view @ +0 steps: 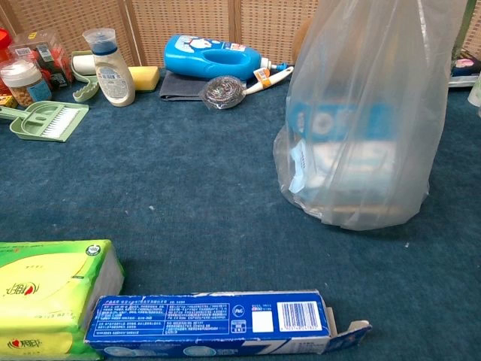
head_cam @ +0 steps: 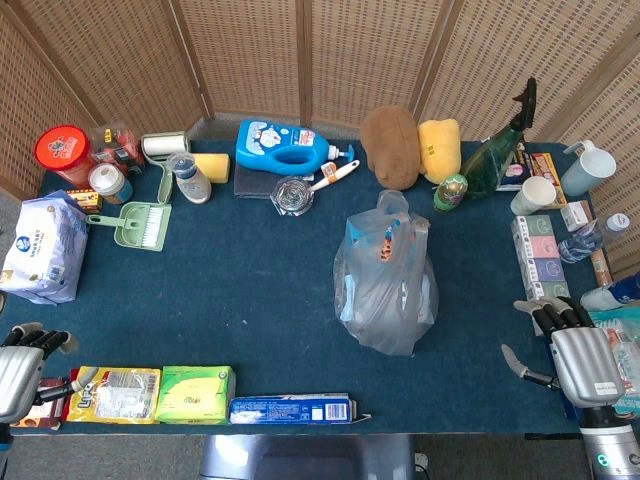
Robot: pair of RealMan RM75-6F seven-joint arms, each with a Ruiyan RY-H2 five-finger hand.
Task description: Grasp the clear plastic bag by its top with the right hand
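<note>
1. Clear plastic bag with boxed goods inside [head_cam: 385, 285] stands upright on the blue-carpeted table [head_cam: 250, 300], a little right of centre, well clear of every edge. The chest view shows its lower body [view: 361, 143] resting on the cloth; the top runs out of that frame.
2. Bag top [head_cam: 392, 208] is gathered into a loose bunch at the far end of the bag, leaning slightly toward the far edge. Long axis near vertical.
3. Right hand [head_cam: 575, 350], silver with black fingers, sits at the table's right edge near the front corner. Holds nothing; fingers point toward the far edge, loosely extended, thumb splayed toward the bag.
4. Left hand [head_cam: 22, 365] lies at the front left corner, empty, fingers partly curled; how far closed I cannot tell.
5. Key relation: the bag lies to the right hand's left and farther from the robot, well apart. The right hand is clearly the nearer of the two.
6. Judgement: the reach should travel inward and rise above the bag before closing on the bunched top.
7. Stacked small boxes [head_cam: 540, 255] stand along the right edge just beyond the hand; likely a sweep hazard.
</note>
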